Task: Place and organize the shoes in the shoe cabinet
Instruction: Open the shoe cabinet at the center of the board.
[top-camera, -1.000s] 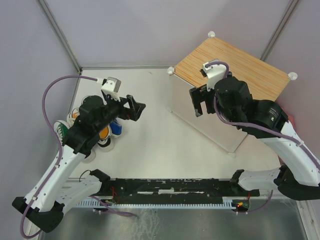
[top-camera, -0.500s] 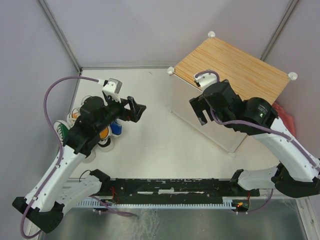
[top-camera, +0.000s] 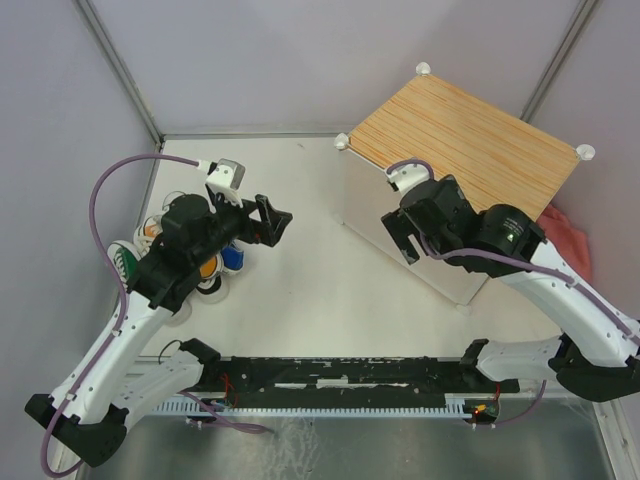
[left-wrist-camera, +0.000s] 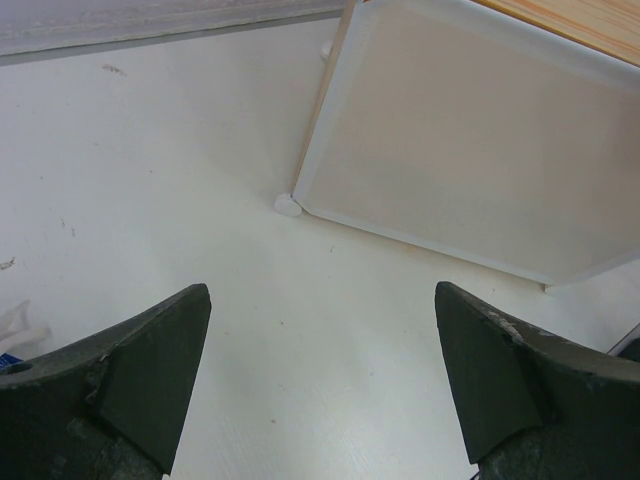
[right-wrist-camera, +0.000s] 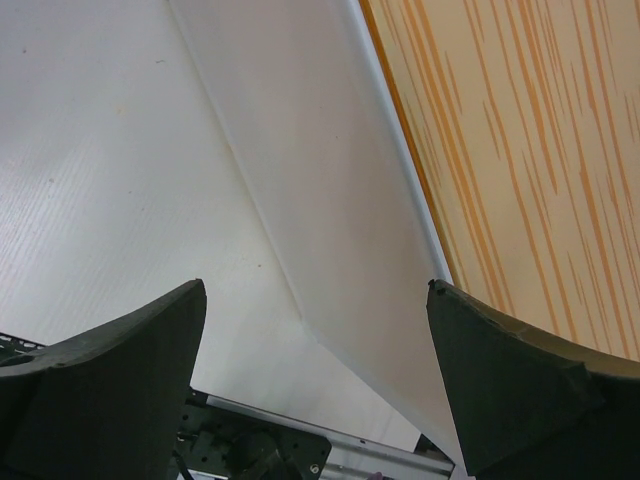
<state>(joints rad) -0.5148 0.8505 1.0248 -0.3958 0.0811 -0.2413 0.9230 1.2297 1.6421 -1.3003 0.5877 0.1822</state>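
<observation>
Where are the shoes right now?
In the top view the shoes lie bunched on the left side of the table, mostly hidden under the left arm, across from the shoe cabinet at the back right.

The cabinet (top-camera: 470, 130) top is showing striped, smooth wood grain; its door panel (left-wrist-camera: 470, 160) is looking pale, matt plastic. The counter (top-camera: 300, 270) is reading white, matt. Both left claw (left-wrist-camera: 320, 300) and right claw (right-wrist-camera: 315, 290) are looking dull black plastic.

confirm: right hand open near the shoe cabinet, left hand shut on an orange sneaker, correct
No. The left hand is open and empty, as the left wrist view shows; the sneakers lie under that arm. The right hand open near the shoe cabinet is correct.
</observation>
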